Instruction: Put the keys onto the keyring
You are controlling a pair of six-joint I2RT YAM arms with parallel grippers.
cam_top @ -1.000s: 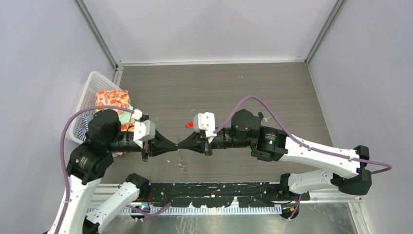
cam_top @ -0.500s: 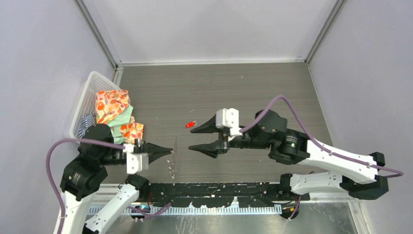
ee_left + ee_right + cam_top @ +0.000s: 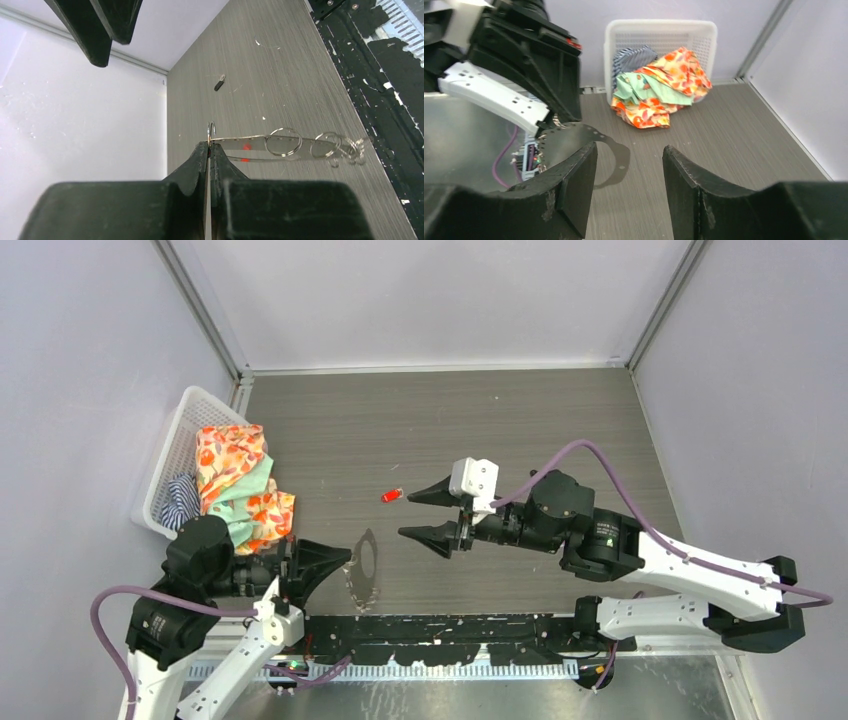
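The left end effector (image 3: 345, 556) is pressed together, its two fingers pinching the thin wire of the keyring (image 3: 362, 588). In the left wrist view the tips (image 3: 208, 147) meet on the loop's edge, and the ring runs away from them edge-on. The arm behind it is folded low at the near left corner of the bench (image 3: 500, 420), with the forearm pointing right toward the middle.

The right end effector (image 3: 407, 516) is spread and holds nothing. One finger (image 3: 432, 492) lies farther out and the other (image 3: 428, 534) nearer. Its forearm points left, and the arm runs back to an elbow at the far right and a base on the near edge. In the right wrist view the two dark fingers frame part of the ring, and the left arm is to the left of the gap.

There is one keyring, held out from the left tips over the near part of the bench and fringed with small silver loops too fine to count. There is one red key (image 3: 391, 496). It lies flat on the bench, just beside the farther finger of the right end effector and apart from the ring.

One white basket (image 3: 175, 435) sits at the left wall. It holds a heap of cloths (image 3: 235, 465), at least three: orange floral, mint green and blue striped.
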